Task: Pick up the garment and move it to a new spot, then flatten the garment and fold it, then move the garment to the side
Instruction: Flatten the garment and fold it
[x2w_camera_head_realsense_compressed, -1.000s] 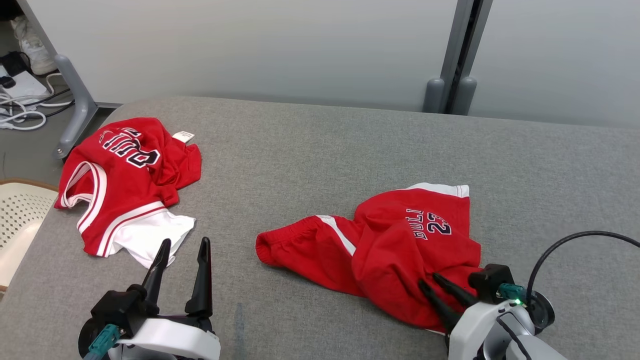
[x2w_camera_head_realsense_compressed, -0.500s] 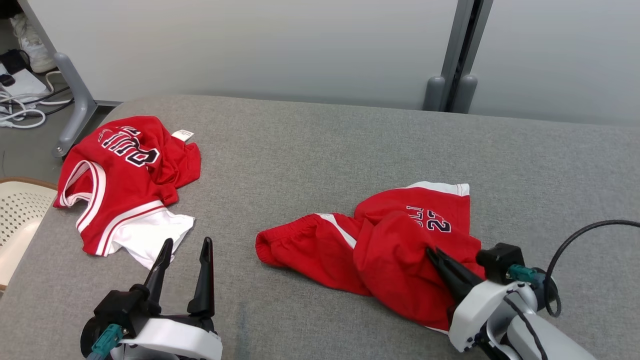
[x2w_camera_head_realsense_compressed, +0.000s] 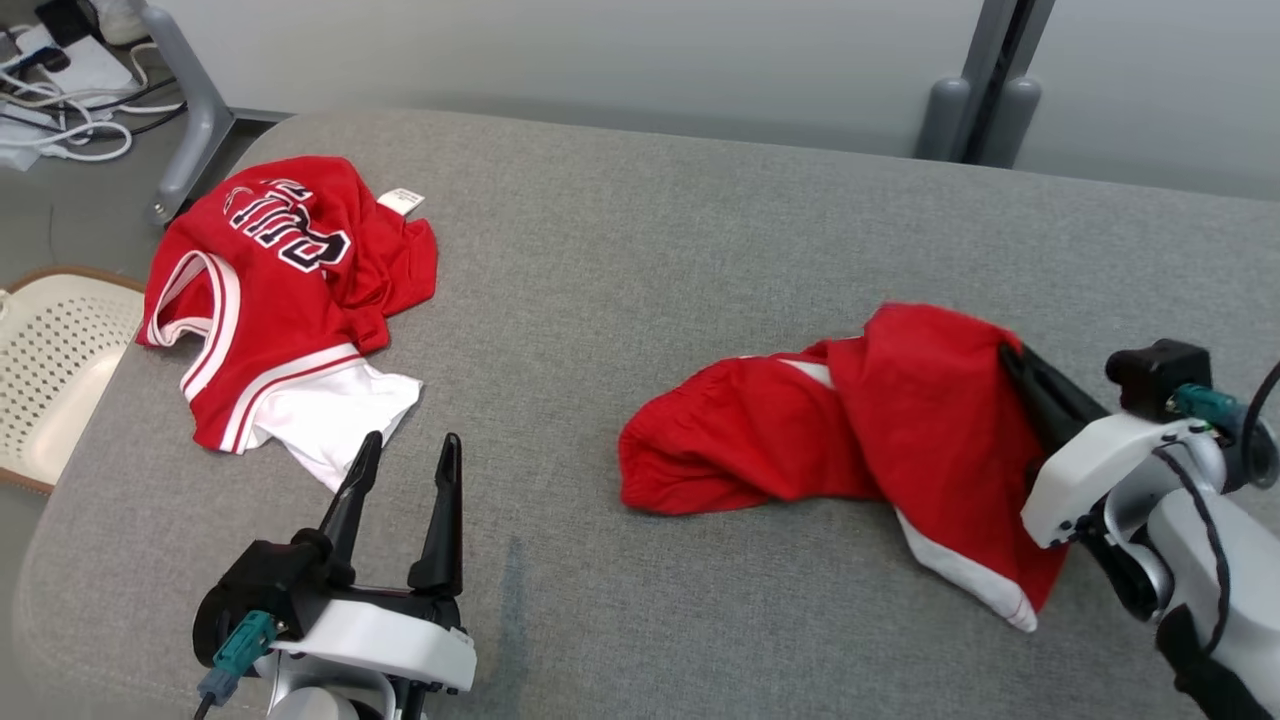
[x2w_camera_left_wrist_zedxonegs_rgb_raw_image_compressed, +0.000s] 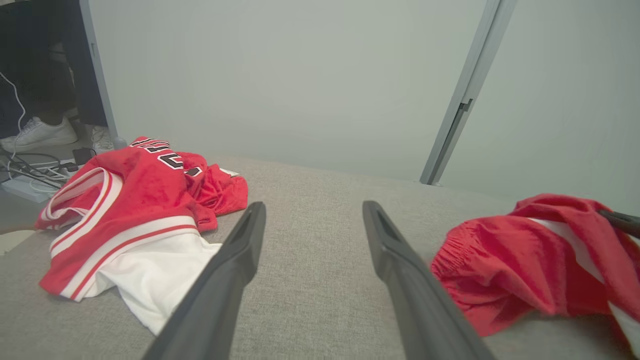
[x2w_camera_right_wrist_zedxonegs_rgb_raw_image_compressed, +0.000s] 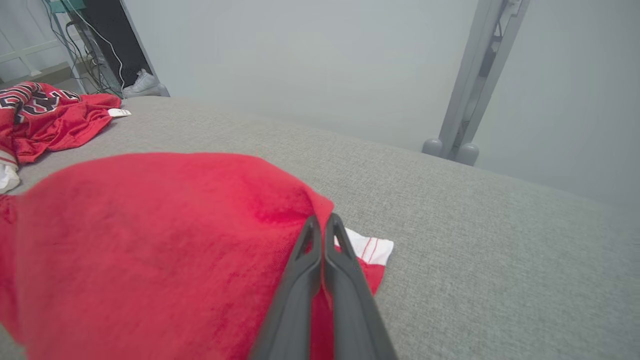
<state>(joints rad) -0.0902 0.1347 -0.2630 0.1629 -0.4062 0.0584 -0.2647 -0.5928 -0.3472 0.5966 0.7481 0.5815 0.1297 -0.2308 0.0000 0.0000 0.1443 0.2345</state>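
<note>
A second ago the right claw (x2w_camera_head_realsense_compressed: 1015, 362) had its fingers apart, pressed into the near edge of the red shorts (x2w_camera_head_realsense_compressed: 900, 420). Now they are pinched together on a fold of that cloth and have risen. The gripped side of the shorts, the side away from the red jersey (x2w_camera_head_realsense_compressed: 290, 300), stands up off the desk (x2w_camera_head_realsense_compressed: 640, 250) as a tall hump. It has turned over: the number print that faced up is hidden, and a white hem (x2w_camera_head_realsense_compressed: 975, 580) hangs low. The waistband end (x2w_camera_head_realsense_compressed: 690, 460), nearer the jersey, has slid a little away from it. The head camera has moved too, shifting the whole picture.
</note>
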